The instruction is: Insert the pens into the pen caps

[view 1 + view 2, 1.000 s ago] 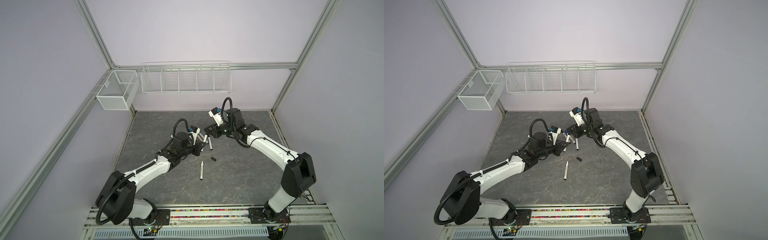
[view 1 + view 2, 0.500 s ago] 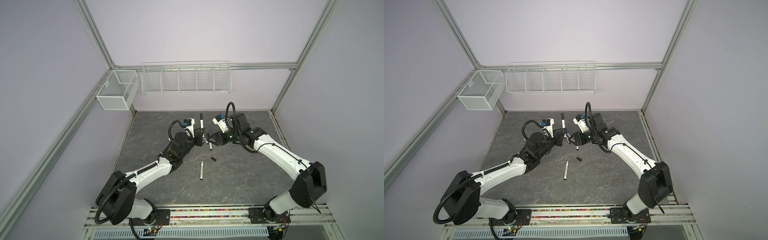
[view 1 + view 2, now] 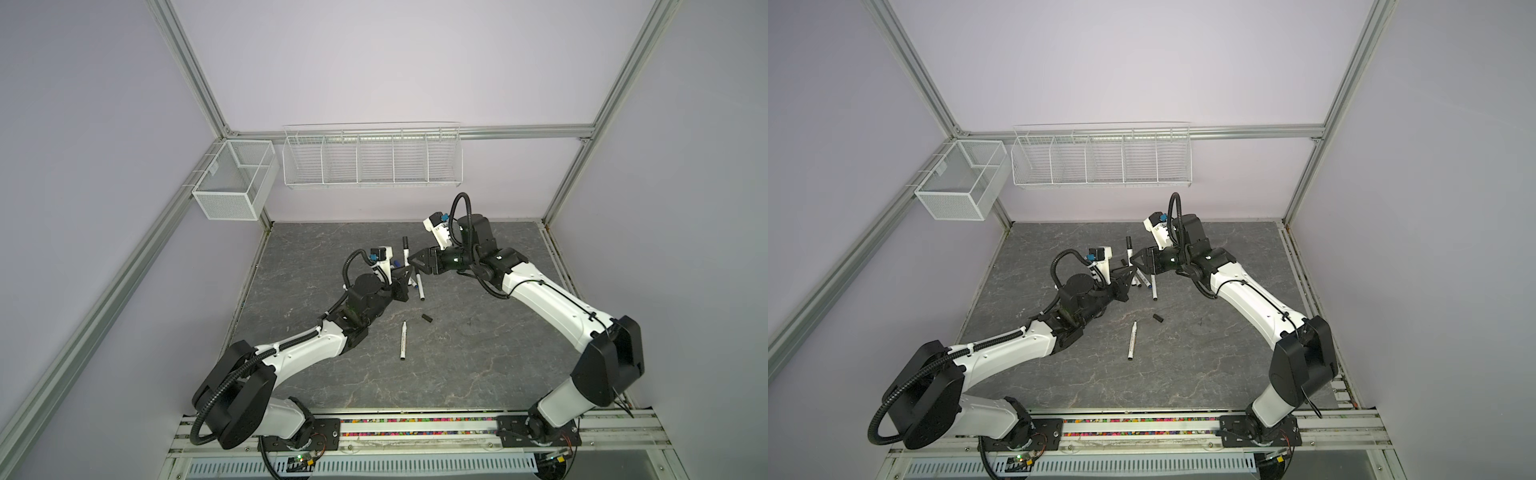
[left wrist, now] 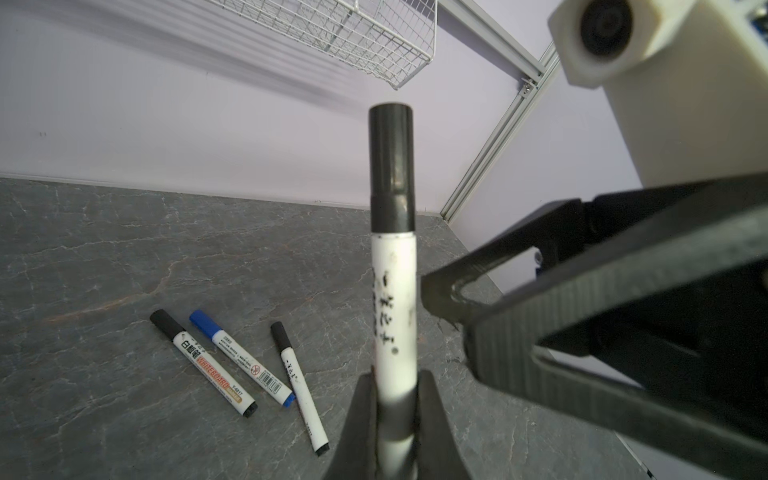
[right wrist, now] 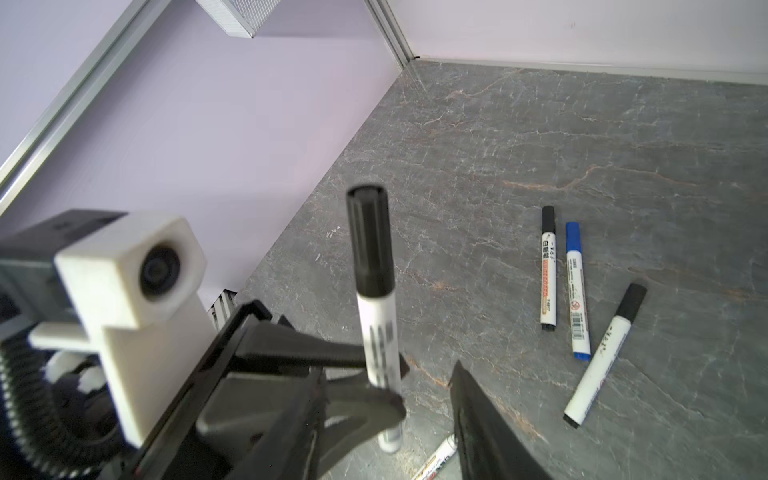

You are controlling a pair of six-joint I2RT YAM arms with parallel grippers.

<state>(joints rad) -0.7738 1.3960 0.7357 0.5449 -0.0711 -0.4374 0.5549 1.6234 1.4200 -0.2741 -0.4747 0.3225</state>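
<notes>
Mid-worktop (image 3: 478,357), toward the back wall: left pincer (image 4: 395,401) clenched on the lower barrel of the held pen (image 4: 394,299). Pen stands upright, black cap (image 4: 391,166) uppermost and seated on the white barrel; dark lettering runs down the barrel. Right pincer (image 3: 412,261) half open, jaws closing to take the same pen. Its tips sit just beside the held pen's barrel; cannot tell whether a finger touches it. Close by, flat on the grey stone surface, lie three capped pens (image 4: 243,359): blue-capped one in the middle, a black-capped one on either side. Blue and one black lie side by side, nearly parallel; the other black is angled a little off, just beside them. In both top views this group is partly hidden by the pincers. Nearer the arm bases, well apart from the group, the bare pen (image 3: 403,341) lies flat, uncapped tip toward the back wall, black plug toward the front. Loose cap (image 3: 427,318), black, lies near that tip, on the right arm's side, not touching.
</notes>
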